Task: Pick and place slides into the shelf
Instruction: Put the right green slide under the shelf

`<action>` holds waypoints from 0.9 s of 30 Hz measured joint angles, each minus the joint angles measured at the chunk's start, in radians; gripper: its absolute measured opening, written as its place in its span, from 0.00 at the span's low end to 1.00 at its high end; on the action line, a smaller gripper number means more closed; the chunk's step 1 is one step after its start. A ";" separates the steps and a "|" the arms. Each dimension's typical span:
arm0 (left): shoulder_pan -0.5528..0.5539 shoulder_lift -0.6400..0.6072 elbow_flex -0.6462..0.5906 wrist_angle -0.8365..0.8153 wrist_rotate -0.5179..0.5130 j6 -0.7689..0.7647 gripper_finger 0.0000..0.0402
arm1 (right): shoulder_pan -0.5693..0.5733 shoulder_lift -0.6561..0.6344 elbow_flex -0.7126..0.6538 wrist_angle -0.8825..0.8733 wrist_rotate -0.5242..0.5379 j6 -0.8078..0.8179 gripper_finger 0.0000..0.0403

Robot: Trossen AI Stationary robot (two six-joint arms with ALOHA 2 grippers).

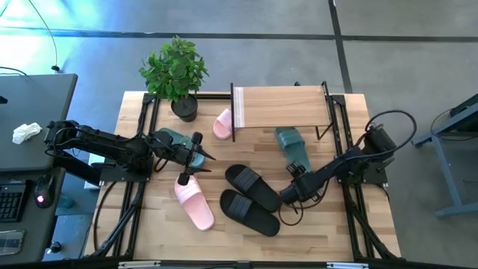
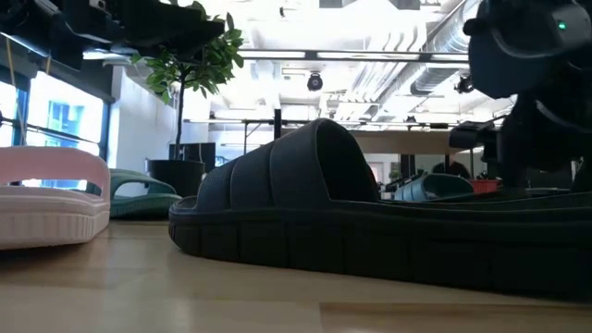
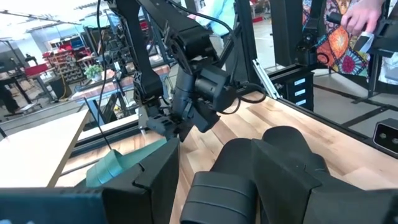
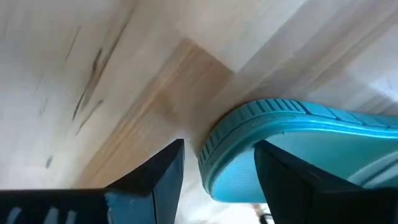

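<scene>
From above we see the right gripper (image 1: 296, 173) low over the table, at the near end of a teal slide (image 1: 293, 149) that lies just in front of the shelf (image 1: 280, 107); the arm itself hides the fingertips here. The left gripper (image 1: 196, 155) hovers beside the other teal slide (image 1: 173, 140), with a pink slide (image 1: 194, 203) just below it and two black slides (image 1: 252, 185) between the arms; a second pink slide (image 1: 222, 124) leans at the shelf's left leg, near a potted plant (image 1: 176, 72). At table height a black slide (image 2: 370, 213) fills the lower right of the frame and hides only part of what is behind; a pink slide (image 2: 51, 205) is cut off at the left edge, and we cannot make out either gripper's fingers. The left wrist view shows the black slides (image 3: 261, 180) ahead of its own fingers (image 3: 155, 186), nothing between them, and the right arm (image 3: 199, 87) farther off, touching teal. The right wrist view shows the teal slide's rim (image 4: 249, 134) between its spread fingers (image 4: 152, 177), the right gripper's jaws straddling the edge, not yet clamped on it.
</scene>
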 joint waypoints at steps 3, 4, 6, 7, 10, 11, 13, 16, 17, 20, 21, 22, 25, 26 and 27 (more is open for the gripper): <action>0.000 0.000 0.000 -0.001 0.000 0.000 0.45 | -0.019 -0.018 -0.001 0.007 -0.015 0.047 0.42; 0.000 0.000 0.000 -0.003 0.000 0.000 0.45 | -0.026 -0.021 -0.001 0.010 -0.018 0.065 0.40; 0.000 0.000 0.000 -0.005 0.000 0.000 0.45 | -0.040 -0.030 -0.001 0.015 -0.024 0.099 0.35; 0.000 0.000 0.000 -0.005 0.000 0.000 0.45 | -0.047 -0.032 -0.001 0.019 -0.024 0.116 0.33; 0.000 0.000 0.000 -0.005 0.000 0.000 0.45 | -0.068 -0.032 -0.001 0.025 -0.023 0.168 0.26; 0.000 0.000 0.000 -0.005 0.000 0.000 0.45 | -0.074 -0.032 -0.001 0.029 -0.025 0.180 0.24; 0.000 0.000 0.000 -0.007 0.000 0.000 0.45 | -0.082 -0.032 -0.001 0.035 -0.030 0.205 0.21; 0.000 0.000 0.000 -0.016 0.000 0.000 0.45 | -0.084 -0.033 -0.001 0.041 -0.029 0.242 0.19; 0.000 0.000 0.000 -0.019 0.000 0.000 0.45 | -0.084 -0.033 -0.001 0.042 -0.029 0.249 0.18; 0.000 0.000 0.000 -0.028 0.000 0.000 0.45 | -0.084 -0.033 -0.001 0.043 -0.026 0.290 0.12; 0.000 0.000 0.000 -0.027 0.000 0.000 0.45 | -0.084 -0.033 -0.001 0.043 -0.025 0.310 0.09; 0.000 0.000 0.000 -0.027 0.000 0.000 0.45 | -0.084 -0.033 -0.001 0.043 -0.024 0.329 0.06; 0.000 0.000 0.000 -0.027 0.000 0.000 0.45 | -0.082 -0.033 -0.001 0.042 -0.011 0.387 0.02; 0.000 0.000 0.000 -0.027 0.000 0.000 0.45 | -0.078 -0.032 -0.001 0.041 0.000 0.415 0.03; 0.000 0.000 0.000 -0.027 0.000 0.000 0.45 | -0.073 -0.031 -0.002 0.044 0.021 0.440 0.03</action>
